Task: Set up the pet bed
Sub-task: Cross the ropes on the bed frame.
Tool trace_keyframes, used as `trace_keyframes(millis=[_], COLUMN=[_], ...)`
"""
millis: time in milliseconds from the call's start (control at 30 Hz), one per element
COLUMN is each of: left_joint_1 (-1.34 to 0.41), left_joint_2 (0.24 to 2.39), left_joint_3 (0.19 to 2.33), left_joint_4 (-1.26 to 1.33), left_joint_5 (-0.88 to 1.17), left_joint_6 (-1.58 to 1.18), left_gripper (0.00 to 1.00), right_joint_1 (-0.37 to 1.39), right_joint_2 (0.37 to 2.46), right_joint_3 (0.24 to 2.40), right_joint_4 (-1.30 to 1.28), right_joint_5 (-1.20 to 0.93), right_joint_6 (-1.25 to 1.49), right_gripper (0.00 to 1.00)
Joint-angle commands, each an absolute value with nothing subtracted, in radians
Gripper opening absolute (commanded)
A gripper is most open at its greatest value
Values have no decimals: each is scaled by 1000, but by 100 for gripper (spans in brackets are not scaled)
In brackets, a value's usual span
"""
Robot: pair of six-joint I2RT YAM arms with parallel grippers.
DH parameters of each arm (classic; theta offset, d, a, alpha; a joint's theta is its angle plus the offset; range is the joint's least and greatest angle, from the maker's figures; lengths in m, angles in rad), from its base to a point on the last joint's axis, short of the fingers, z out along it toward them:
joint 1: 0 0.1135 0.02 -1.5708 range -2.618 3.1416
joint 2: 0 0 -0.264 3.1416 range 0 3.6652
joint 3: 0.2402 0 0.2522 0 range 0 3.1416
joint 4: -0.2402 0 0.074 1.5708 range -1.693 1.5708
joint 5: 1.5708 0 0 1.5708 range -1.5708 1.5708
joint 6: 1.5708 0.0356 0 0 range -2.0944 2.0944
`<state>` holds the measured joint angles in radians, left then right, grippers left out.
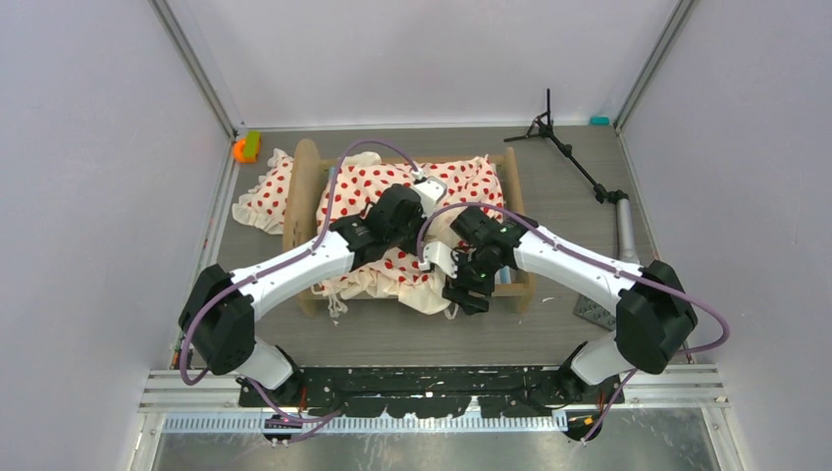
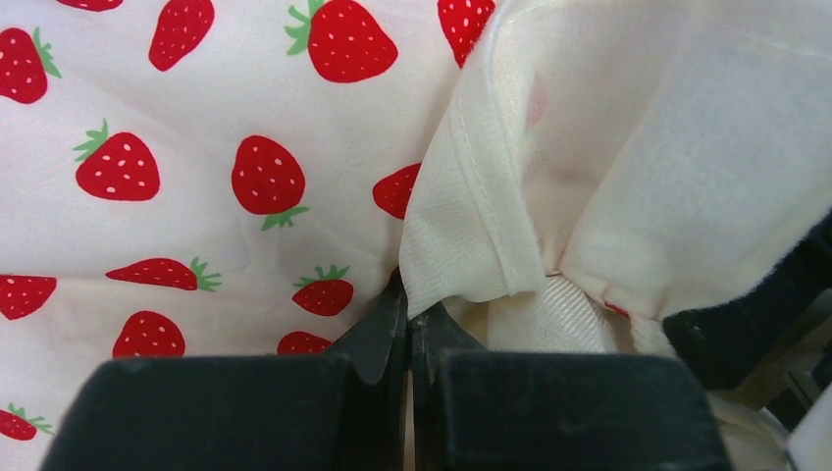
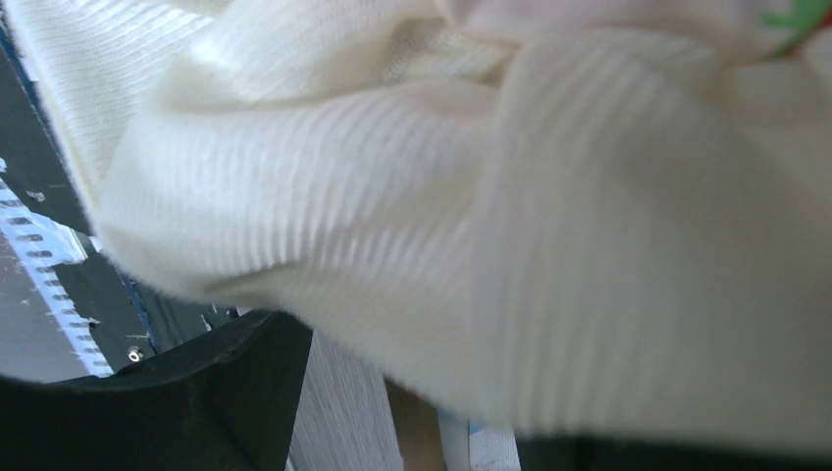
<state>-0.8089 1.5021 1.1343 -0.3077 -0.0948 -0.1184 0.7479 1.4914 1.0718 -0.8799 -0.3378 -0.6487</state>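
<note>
Pet bed (image 1: 306,196): one small light-wood frame, mid-surface, just ahead of both arms; two rounded end boards, one at each end.
Bedding (image 1: 378,186): soft cream cloth printed with red strawberries with green tops, ruffled at the edge; heaped over the pet bed and spilling over its near rail; plain cream underside turned up in folds.
Second cloth piece (image 1: 267,191): same print, ruffled, crumpled on the surface just outside the pet bed's left end board.
Left pincer (image 2: 409,324): black, blunt fingers together, clamped on a stitched hem of the bedding, over the middle of the pet bed.
Right pincer (image 1: 469,292): black fingers apart, at the pet bed's near rail toward its right end; ribbed cream cloth bunched across the gap, blurred up close.
Surface (image 1: 412,334): grey, matt.
Tripod stand (image 1: 564,147): one, black, thin-legged, lying beyond the pet bed's right end.
Perforated square mat (image 1: 594,312): one, dark grey, flat, near the pet bed's near right corner.
Orange-and-green object (image 1: 245,147): one, small, beyond the pet bed's far left corner.
</note>
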Motion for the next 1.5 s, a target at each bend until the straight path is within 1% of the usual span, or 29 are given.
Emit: trace_keyframes(millis=[0, 200, 300, 433, 600, 700, 833, 1033, 1133, 1200, 1300, 1367, 1467], left_joint_1=[-805, -804, -804, -804, -804, -804, -805, -804, -804, -804, -804, -804, -804], left_joint_2=[1508, 1506, 1506, 1504, 1484, 1473, 1469, 1451, 1435, 1421, 1411, 1408, 1408], left_joint_3=[1150, 1152, 1151, 1149, 1142, 1136, 1132, 1126, 1138, 1146, 1159, 1163, 1158], left_joint_4=[-322, -325, -327, -333, -338, -332, -330, -326, -331, -331, -337, -343, -344], left_joint_5=[-110, -112, -112, -116, -114, -111, -87, -64, -59, -59, -63, -66, -68], left_joint_6=[-109, -110, -110, -109, -112, -117, -125, -139, -141, -141, -137, -135, -135], left_gripper=[0, 0, 0, 0, 0, 0, 0, 0, 0, 0, 0, 0, 0], right_joint_1=[744, 739, 720, 639, 455, 412, 385, 387, 386, 387, 387, 387, 388], right_joint_2=[1411, 1362, 1339, 1276, 1228, 1234, 1295, 1401, 1385, 1358, 1333, 1334, 1329], right_joint_3=[1114, 1132, 1128, 1123, 1102, 1091, 1072, 1090, 1071, 1039, 1001, 995, 979], right_joint_4=[-912, -960, -966, -966, -937, -886, -793, -750, -699, -607, -527, -530, -537], right_joint_5=[-288, -210, -237, -361, -598, -688, -801, -836, -839, -804, -737, -697, -706], right_joint_6=[-622, -639, -647, -677, -744, -753, -737, -709, -665, -577, -480, -458, -455], right_gripper=[72, 73, 72, 72, 72, 72, 72, 72, 70, 69, 65, 57, 54])
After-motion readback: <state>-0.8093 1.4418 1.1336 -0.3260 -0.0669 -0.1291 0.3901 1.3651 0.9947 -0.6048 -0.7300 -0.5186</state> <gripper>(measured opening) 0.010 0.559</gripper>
